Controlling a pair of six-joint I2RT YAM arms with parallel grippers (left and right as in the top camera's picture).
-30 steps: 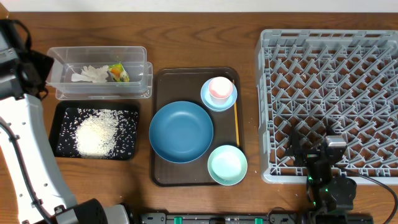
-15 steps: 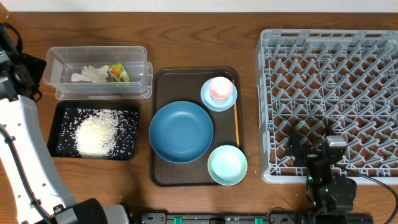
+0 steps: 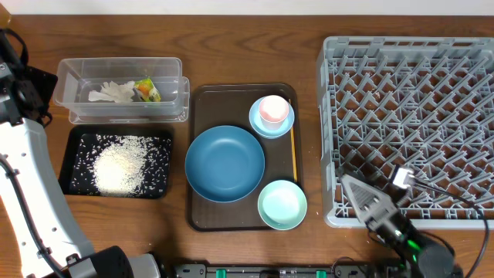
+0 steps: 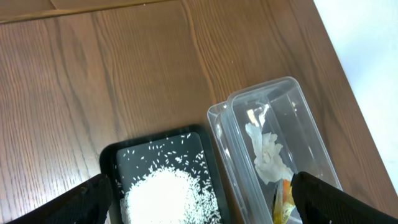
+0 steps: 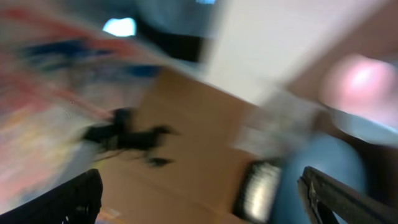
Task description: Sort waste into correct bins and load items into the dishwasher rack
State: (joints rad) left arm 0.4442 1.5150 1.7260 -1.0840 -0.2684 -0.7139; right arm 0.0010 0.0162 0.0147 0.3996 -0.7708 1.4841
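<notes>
Left arm (image 3: 35, 201) wears a broad, smooth white shell, with black joint housings (image 3: 23, 85) at its far end; right arm (image 3: 401, 235) is dark grey and black, with a small green light (image 3: 411, 245), a white patch (image 3: 401, 176) and thin black cables (image 3: 455, 202); matte black fingers (image 4: 93, 196) on both.

The table (image 3: 231, 46) is grained wood with a soft sheen. The clear tub (image 4: 298, 124) is glossy see-through plastic (the tissue (image 4: 268, 155) in it is crumpled paper). The dishwasher rack (image 3: 409, 93) is matt grey plastic, and the dark-blue plate (image 3: 225, 163) is smooth.
</notes>
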